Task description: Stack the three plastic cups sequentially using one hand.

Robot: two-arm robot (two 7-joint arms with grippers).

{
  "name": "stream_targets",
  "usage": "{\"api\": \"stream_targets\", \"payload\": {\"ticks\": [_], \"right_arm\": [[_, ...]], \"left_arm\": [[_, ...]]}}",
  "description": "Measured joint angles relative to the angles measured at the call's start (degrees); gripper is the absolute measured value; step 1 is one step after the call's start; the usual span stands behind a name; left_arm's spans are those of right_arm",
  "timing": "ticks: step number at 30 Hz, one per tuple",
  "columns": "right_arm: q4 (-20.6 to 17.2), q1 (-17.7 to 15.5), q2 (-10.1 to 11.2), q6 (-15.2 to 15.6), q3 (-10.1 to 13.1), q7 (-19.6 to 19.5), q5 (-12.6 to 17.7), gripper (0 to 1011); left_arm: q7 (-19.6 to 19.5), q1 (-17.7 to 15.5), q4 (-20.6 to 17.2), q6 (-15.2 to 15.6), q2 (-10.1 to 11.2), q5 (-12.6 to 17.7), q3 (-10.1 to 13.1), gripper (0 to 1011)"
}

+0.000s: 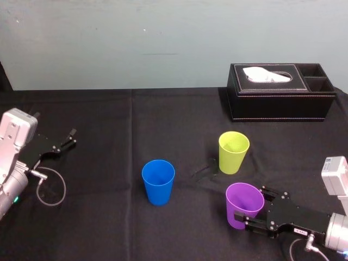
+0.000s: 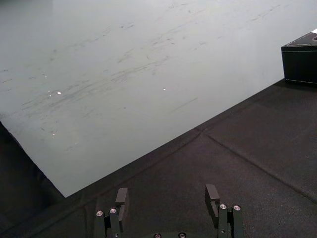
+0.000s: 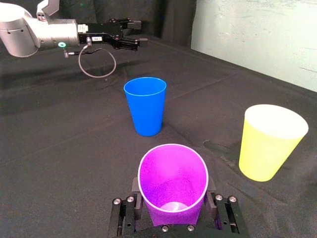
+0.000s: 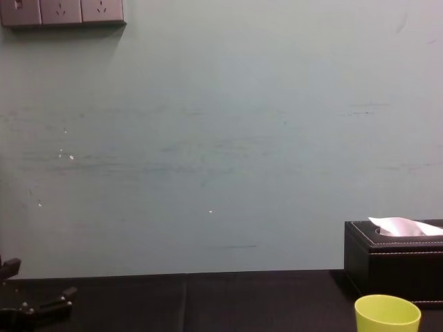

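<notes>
Down at the front right of the table (image 1: 109,234), my right gripper (image 1: 254,209) reaches in low and level from the right, fingers clamped on the purple cup (image 1: 243,204). Just behind it sits the lime cup (image 1: 234,152), with the blue cup (image 1: 158,182) off left. Over at the far left my left gripper (image 1: 68,138) is parked, fingers apart.

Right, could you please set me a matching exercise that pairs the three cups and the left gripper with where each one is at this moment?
Things:
1. purple cup
2. blue cup
3. yellow-green cup
4. left gripper

Places:
A. standing free, nearest the tissue box
B. open over the left side of the table, holding nothing
C. gripped by the right gripper
D. standing free, to the left of the other two cups

Pairs: 1-C, 2-D, 3-A, 4-B.
</notes>
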Motion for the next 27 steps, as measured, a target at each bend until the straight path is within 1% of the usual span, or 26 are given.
{"api": "stream_targets", "payload": {"ticks": [24, 27], "right_arm": [[0.0, 0.0, 0.0, 0.0, 0.0, 0.0, 0.0, 726], [-0.8, -0.3, 0.3, 0.0, 0.1, -0.1, 0.1, 726]], "left_arm": [[0.0, 0.0, 0.0, 0.0, 0.0, 0.0, 0.0, 1010], [0.0, 0.0, 0.0, 0.0, 0.0, 0.0, 0.0, 1010]]}}
